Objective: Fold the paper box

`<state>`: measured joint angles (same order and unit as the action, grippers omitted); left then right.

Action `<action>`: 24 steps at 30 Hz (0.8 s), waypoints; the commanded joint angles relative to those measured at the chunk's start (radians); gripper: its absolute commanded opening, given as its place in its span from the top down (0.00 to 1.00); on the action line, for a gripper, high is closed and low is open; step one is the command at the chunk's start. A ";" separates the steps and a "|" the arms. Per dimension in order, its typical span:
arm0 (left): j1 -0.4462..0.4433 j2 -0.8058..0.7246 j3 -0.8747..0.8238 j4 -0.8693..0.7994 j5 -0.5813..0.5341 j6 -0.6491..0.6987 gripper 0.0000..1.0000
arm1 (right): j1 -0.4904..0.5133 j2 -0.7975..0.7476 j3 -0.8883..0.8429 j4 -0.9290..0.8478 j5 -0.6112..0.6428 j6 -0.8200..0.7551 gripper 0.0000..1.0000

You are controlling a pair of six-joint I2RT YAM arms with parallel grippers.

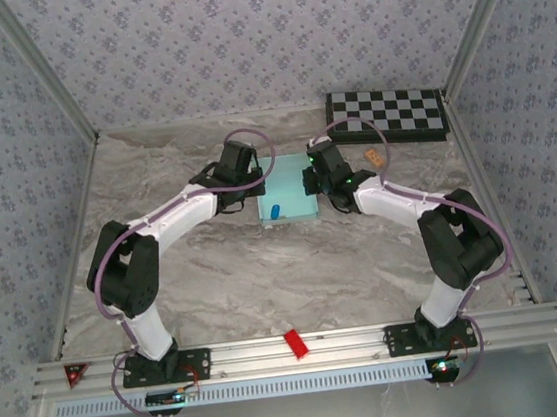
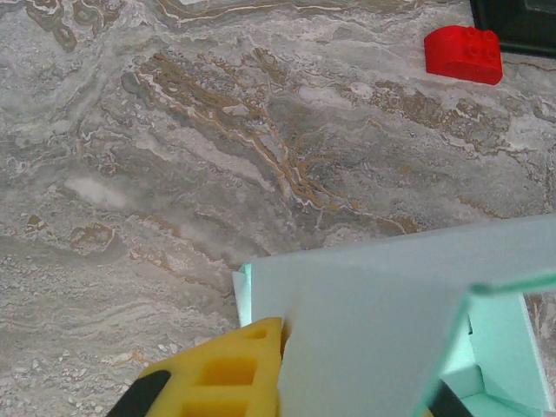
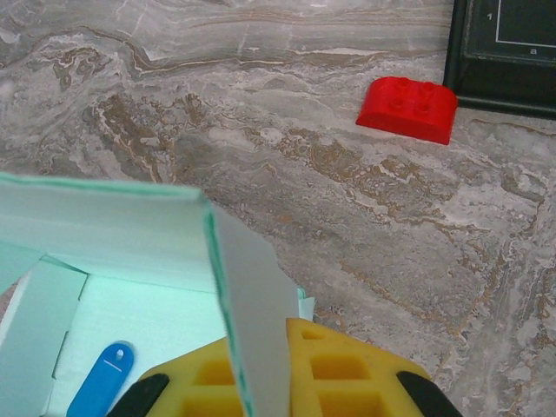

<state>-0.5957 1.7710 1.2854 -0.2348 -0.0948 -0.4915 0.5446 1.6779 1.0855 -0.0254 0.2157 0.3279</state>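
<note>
The paper box (image 1: 287, 189) is a pale light-blue card tray lying open at mid-table between both arms. My left gripper (image 1: 256, 179) is at its left wall, and in the left wrist view one yellow finger (image 2: 228, 375) presses against the raised card panel (image 2: 382, 321), which hides the other finger. My right gripper (image 1: 311, 181) is at the right wall. In the right wrist view both yellow fingers (image 3: 347, 373) pinch the upright wall (image 3: 256, 313). A small blue oblong piece (image 3: 102, 380) lies on the box floor (image 1: 273, 211).
A black-and-white checkerboard (image 1: 389, 115) lies at the back right, its dark edge (image 3: 508, 52) in the right wrist view. A red brick (image 3: 408, 109) (image 2: 463, 55) sits on the marble beside it. A red tag (image 1: 295, 343) rests on the near rail.
</note>
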 commanded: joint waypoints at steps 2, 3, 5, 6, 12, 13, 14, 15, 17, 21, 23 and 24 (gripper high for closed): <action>0.007 0.014 -0.005 0.020 0.014 -0.036 0.94 | 0.005 0.013 0.011 0.005 0.063 0.045 0.91; 0.008 0.016 -0.005 0.020 0.018 -0.039 0.94 | 0.007 0.013 0.011 0.007 0.069 0.046 0.92; 0.006 0.019 -0.005 0.024 0.023 -0.045 0.95 | 0.010 0.011 0.010 0.007 0.082 0.054 0.93; 0.007 0.021 -0.008 0.026 0.023 -0.048 0.96 | 0.013 0.012 0.008 0.008 0.090 0.057 0.93; 0.001 0.019 -0.034 0.054 0.020 -0.064 0.99 | 0.024 0.002 -0.024 0.039 0.113 0.080 0.96; -0.002 0.016 -0.040 0.062 0.018 -0.064 1.00 | 0.026 -0.001 -0.031 0.051 0.117 0.082 0.96; -0.002 0.015 -0.046 0.069 0.012 -0.066 1.00 | 0.030 -0.008 -0.044 0.066 0.120 0.082 0.96; -0.004 0.012 -0.056 0.078 0.010 -0.068 1.00 | 0.032 -0.013 -0.054 0.082 0.124 0.082 0.96; -0.009 0.004 -0.074 0.101 0.006 -0.072 1.00 | 0.037 -0.020 -0.075 0.109 0.129 0.080 0.97; -0.018 -0.007 -0.104 0.139 -0.003 -0.079 1.00 | 0.045 -0.027 -0.103 0.148 0.135 0.081 0.97; -0.026 -0.014 -0.119 0.154 -0.010 -0.079 1.00 | 0.050 -0.030 -0.113 0.162 0.136 0.079 0.98; -0.030 -0.017 -0.126 0.158 -0.019 -0.079 1.00 | 0.053 -0.030 -0.120 0.172 0.136 0.078 0.98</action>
<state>-0.6121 1.7748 1.1950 -0.0612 -0.1158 -0.5255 0.5892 1.6737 0.9932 0.1223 0.3256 0.3779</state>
